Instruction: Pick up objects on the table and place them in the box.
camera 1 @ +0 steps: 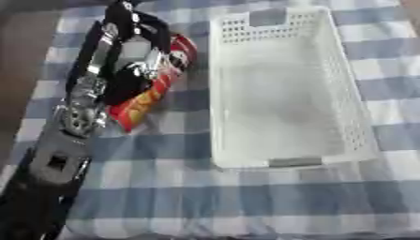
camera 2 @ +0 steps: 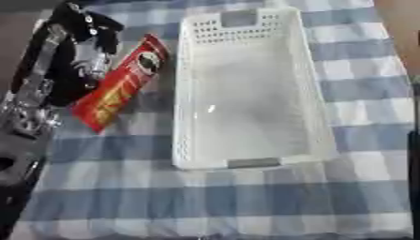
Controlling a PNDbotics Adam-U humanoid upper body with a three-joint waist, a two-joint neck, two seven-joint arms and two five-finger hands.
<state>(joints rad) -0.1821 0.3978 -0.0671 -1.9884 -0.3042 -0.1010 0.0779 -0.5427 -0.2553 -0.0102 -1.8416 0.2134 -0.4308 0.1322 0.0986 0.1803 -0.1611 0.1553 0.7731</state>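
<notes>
Lying diagonally, red can (camera 2: 121,83): top far-right, toward basket (camera 2: 316,93); left hand (camera 1: 139,51) beside, grip unclear.

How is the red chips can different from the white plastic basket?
The red chips can is a slim closed tube lying on its side; the white plastic basket is a wide open tray standing upright with holes in its walls. The can is printed red and yellow; the basket is plain white. Both rest on the blue checked tablecloth.

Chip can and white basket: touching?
Apart. The right eye view shows a strip of checked cloth between the red chip can and the white basket.
</notes>
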